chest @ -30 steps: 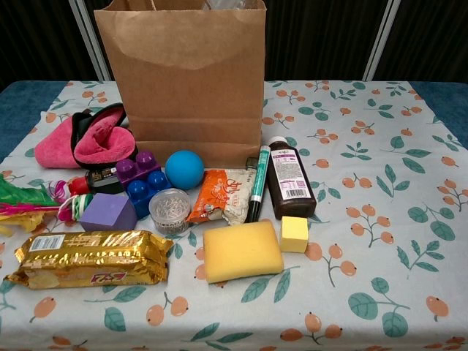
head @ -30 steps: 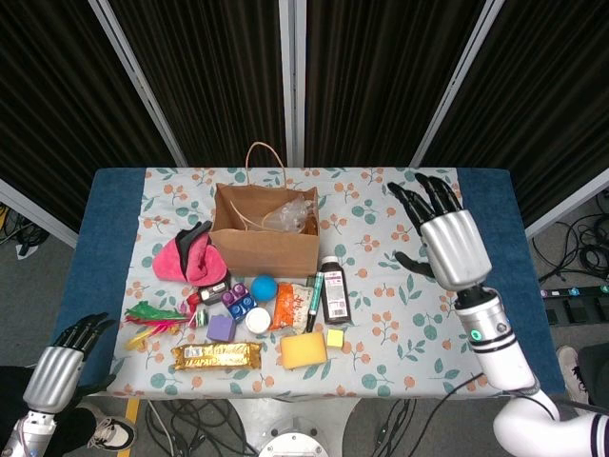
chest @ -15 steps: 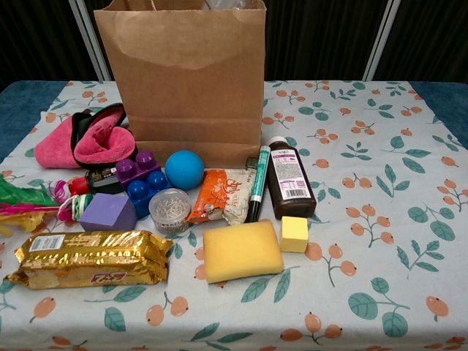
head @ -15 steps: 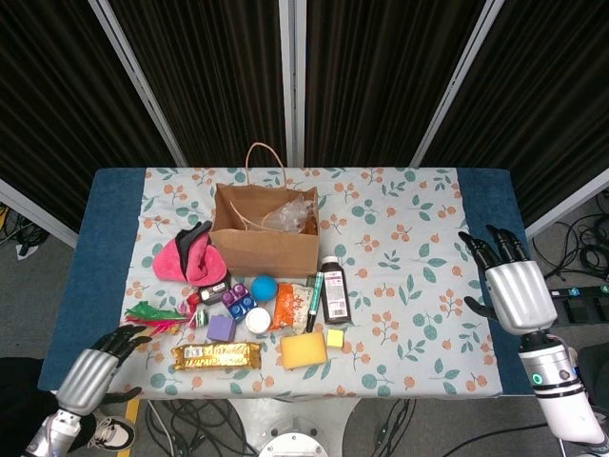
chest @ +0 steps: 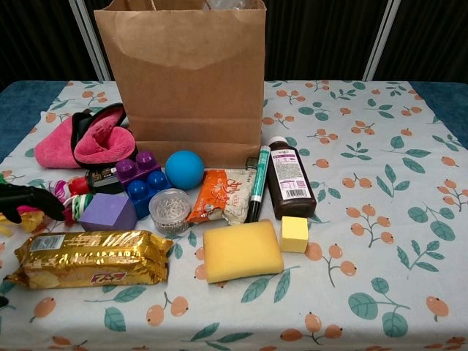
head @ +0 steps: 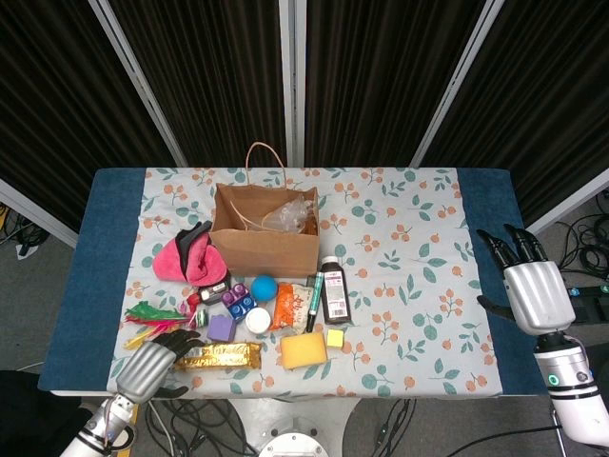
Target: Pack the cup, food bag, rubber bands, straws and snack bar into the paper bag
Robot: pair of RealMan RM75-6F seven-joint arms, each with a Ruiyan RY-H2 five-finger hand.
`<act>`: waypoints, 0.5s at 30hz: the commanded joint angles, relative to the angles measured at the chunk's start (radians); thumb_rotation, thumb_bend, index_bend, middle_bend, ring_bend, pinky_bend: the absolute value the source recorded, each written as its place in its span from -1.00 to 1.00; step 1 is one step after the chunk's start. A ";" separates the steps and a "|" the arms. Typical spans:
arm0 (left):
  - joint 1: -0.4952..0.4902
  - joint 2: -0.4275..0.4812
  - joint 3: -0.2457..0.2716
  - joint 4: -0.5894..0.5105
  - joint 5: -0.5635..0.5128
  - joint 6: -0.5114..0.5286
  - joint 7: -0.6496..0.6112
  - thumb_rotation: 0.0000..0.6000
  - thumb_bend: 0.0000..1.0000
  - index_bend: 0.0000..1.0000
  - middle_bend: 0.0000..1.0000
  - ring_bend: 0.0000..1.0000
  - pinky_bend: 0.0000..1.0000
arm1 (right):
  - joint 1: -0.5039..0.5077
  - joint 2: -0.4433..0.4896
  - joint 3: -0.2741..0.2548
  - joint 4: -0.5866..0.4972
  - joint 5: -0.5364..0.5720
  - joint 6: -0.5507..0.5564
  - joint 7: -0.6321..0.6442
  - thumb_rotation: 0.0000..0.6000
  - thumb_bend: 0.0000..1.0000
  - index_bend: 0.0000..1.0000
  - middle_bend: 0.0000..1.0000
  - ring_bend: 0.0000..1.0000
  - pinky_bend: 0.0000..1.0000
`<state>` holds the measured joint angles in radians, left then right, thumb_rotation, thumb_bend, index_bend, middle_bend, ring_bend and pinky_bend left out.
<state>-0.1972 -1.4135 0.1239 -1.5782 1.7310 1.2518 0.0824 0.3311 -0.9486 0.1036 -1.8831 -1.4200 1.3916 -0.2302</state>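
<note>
The brown paper bag (head: 265,243) (chest: 183,73) stands open at the table's back middle, with clear plastic (head: 290,217) showing inside its mouth. The gold snack bar (head: 217,356) (chest: 91,257) lies flat near the front edge. My left hand (head: 152,367) reaches in from the front left, holding nothing. Its dark fingers (chest: 25,199) are spread just above the bar's left end. A bundle of green, pink and yellow strips (head: 152,314), maybe the straws, lies behind that hand. My right hand (head: 533,290) hovers empty over the table's right edge, fingers apart.
In front of the bag lie a pink cloth (head: 186,257), blue ball (head: 264,287), orange packet (head: 288,305), green marker (head: 311,300), dark bottle (head: 334,290), yellow sponge (head: 303,349), small yellow cube (head: 335,337), purple block (head: 221,328) and round tub (chest: 169,210).
My left hand has come in from off the table's front left corner to the snack bar's left end. My right hand has moved right from above the table to over its right edge.
</note>
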 commanded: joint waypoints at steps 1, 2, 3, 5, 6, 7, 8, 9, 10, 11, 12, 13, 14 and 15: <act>-0.013 -0.022 -0.016 -0.010 -0.040 -0.034 0.035 1.00 -0.79 -0.32 -0.32 -0.46 -0.28 | -0.004 0.000 0.004 0.008 -0.005 -0.002 0.014 1.00 -0.99 -0.78 -0.49 -0.85 -0.77; -0.014 -0.025 -0.017 -0.011 -0.050 -0.040 0.042 1.00 -0.79 -0.31 -0.30 -0.43 -0.26 | -0.005 0.002 0.006 0.009 -0.007 -0.002 0.018 1.00 -0.99 -0.78 -0.49 -0.85 -0.77; -0.014 -0.027 -0.017 -0.012 -0.062 -0.047 0.050 1.00 -0.78 -0.29 -0.28 -0.40 -0.24 | -0.006 0.004 0.007 0.011 -0.010 -0.002 0.023 1.00 -0.99 -0.77 -0.48 -0.85 -0.77; -0.012 -0.029 -0.014 -0.013 -0.075 -0.051 0.057 1.00 -0.78 -0.25 -0.23 -0.34 -0.19 | -0.008 0.008 0.009 0.013 -0.012 -0.003 0.030 1.00 -0.99 -0.77 -0.48 -0.85 -0.77; -0.010 -0.030 -0.012 -0.012 -0.079 -0.051 0.062 1.00 -0.77 -0.24 -0.21 -0.32 -0.17 | -0.009 0.009 0.010 0.014 -0.012 -0.005 0.036 1.00 -0.99 -0.77 -0.48 -0.85 -0.77; -0.009 -0.031 -0.012 -0.009 -0.081 -0.048 0.065 1.00 -0.77 -0.23 -0.20 -0.31 -0.17 | -0.010 0.010 0.012 0.016 -0.011 -0.006 0.040 1.00 -0.99 -0.77 -0.48 -0.85 -0.77; -0.008 -0.034 -0.012 -0.005 -0.083 -0.045 0.068 1.00 -0.77 -0.23 -0.20 -0.31 -0.16 | -0.011 0.010 0.012 0.018 -0.010 -0.008 0.043 1.00 -0.99 -0.77 -0.48 -0.85 -0.77; -0.006 -0.039 -0.013 0.002 -0.088 -0.042 0.068 1.00 -0.77 -0.23 -0.20 -0.31 -0.16 | -0.012 0.009 0.012 0.020 -0.010 -0.010 0.048 1.00 -0.99 -0.77 -0.48 -0.85 -0.77; -0.006 -0.042 -0.014 0.005 -0.092 -0.042 0.068 1.00 -0.77 -0.23 -0.20 -0.30 -0.16 | -0.013 0.009 0.012 0.023 -0.011 -0.012 0.050 1.00 -0.99 -0.76 -0.48 -0.85 -0.77; -0.007 -0.046 -0.015 0.008 -0.097 -0.044 0.067 1.00 -0.77 -0.23 -0.19 -0.30 -0.15 | -0.014 0.008 0.012 0.025 -0.013 -0.013 0.052 1.00 -0.99 -0.76 -0.48 -0.85 -0.77; -0.008 -0.050 -0.016 0.012 -0.099 -0.044 0.069 1.00 -0.77 -0.23 -0.19 -0.30 -0.15 | -0.015 0.007 0.011 0.027 -0.014 -0.016 0.054 1.00 -0.99 -0.76 -0.48 -0.85 -0.77; -0.010 -0.053 -0.017 0.016 -0.099 -0.043 0.071 1.00 -0.76 -0.23 -0.19 -0.30 -0.15 | -0.016 0.007 0.011 0.028 -0.015 -0.016 0.056 1.00 -0.99 -0.76 -0.48 -0.85 -0.77; -0.011 -0.057 -0.019 0.019 -0.099 -0.041 0.072 1.00 -0.76 -0.23 -0.19 -0.30 -0.15 | -0.017 0.006 0.012 0.030 -0.015 -0.016 0.056 1.00 -0.99 -0.76 -0.48 -0.85 -0.77; -0.013 -0.063 -0.022 0.022 -0.099 -0.038 0.074 1.00 -0.76 -0.23 -0.19 -0.30 -0.15 | -0.018 0.006 0.013 0.033 -0.016 -0.017 0.058 1.00 -0.99 -0.76 -0.48 -0.85 -0.77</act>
<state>-0.2084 -1.4734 0.1043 -1.5580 1.6326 1.2117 0.1548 0.3138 -0.9426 0.1160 -1.8510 -1.4355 1.3752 -0.1732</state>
